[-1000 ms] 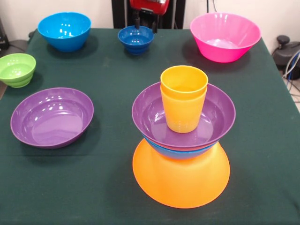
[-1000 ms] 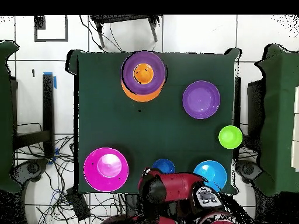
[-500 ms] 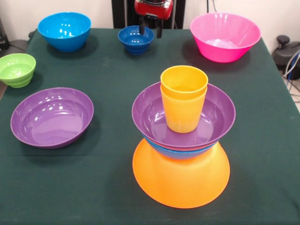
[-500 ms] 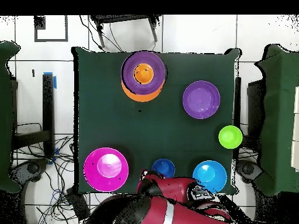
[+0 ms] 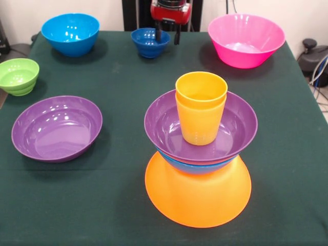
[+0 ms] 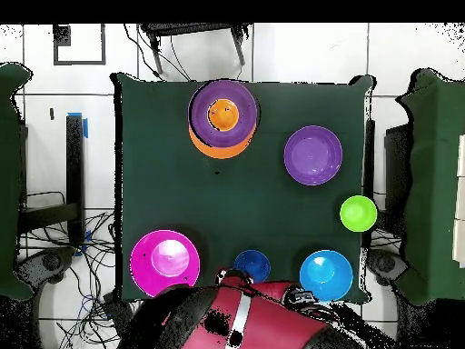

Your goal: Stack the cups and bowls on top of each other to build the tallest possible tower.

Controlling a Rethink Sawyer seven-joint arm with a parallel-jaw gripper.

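Jaws (image 5: 167, 37) straddle the dark blue bowl's (image 5: 148, 42) rim; four other bowls loose, tower (image 5: 199, 154) of six.

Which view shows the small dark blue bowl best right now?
The front view: the small dark blue bowl shows its rim and side on the table, with the gripper right beside its rim. The overhead view shows only a blue disc, with the arm crowding its edge.
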